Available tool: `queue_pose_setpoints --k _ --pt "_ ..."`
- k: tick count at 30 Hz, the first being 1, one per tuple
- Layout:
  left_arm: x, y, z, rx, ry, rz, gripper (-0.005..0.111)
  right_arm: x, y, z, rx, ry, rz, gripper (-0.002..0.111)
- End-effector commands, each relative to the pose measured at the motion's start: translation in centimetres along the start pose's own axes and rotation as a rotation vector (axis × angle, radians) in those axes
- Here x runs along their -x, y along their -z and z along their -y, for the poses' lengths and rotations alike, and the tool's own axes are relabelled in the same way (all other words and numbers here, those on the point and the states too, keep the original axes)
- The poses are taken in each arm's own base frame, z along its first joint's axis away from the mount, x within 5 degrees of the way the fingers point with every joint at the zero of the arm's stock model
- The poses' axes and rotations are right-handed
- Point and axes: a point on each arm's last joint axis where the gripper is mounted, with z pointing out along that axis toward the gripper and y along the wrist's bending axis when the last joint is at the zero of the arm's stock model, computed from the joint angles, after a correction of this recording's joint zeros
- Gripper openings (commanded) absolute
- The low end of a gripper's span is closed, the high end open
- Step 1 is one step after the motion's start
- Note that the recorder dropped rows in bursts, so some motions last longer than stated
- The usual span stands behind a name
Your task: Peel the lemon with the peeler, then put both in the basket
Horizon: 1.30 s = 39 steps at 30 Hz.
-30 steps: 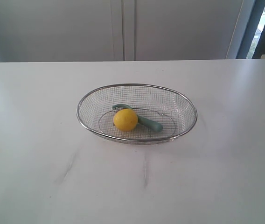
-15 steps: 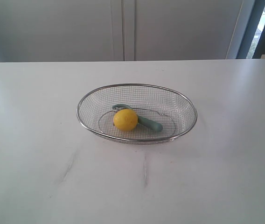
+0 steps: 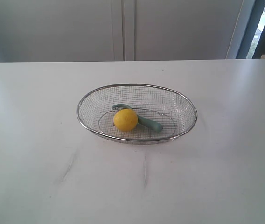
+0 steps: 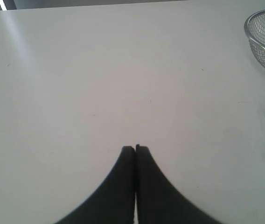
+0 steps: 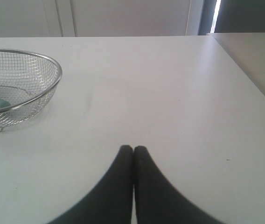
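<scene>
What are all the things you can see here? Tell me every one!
lemon: one, bright yellow, inside the basket, in front of the peeler.
peeler: one, pale teal-green, lying in the basket, partly hidden behind the lemon.
basket: one, silver wire mesh, near the middle of the table.
table: one, white, under everything.
cupboard doors: pale grey, behind the table.
left hand: one, black, shut, holding nothing, over bare table away from the basket.
right hand: one, black, shut, holding nothing, over bare table away from the basket.
</scene>
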Motion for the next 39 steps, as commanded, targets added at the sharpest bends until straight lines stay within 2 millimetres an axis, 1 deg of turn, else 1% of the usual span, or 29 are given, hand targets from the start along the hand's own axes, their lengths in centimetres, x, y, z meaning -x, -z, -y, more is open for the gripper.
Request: queue_pose_setpoints --k 1,15,17,39 --pt "-0.13 -0.02 0.02 0.000 0.018 -0.001 0.000 0.04 0.02 -0.02 0.003 0.001 0.013 0.000" --pt "-0.13 -0.02 0.02 0.000 0.018 -0.001 0.000 0.04 0.02 -0.02 0.003 0.001 0.013 0.000" --pt "-0.13 -0.02 0.02 0.000 0.018 -0.001 0.000 0.04 0.02 -0.02 0.003 -0.029 0.013 0.000" --pt "-0.13 -0.02 0.02 0.000 0.018 -0.001 0.000 0.04 0.02 -0.02 0.003 -0.023 0.013 0.000"
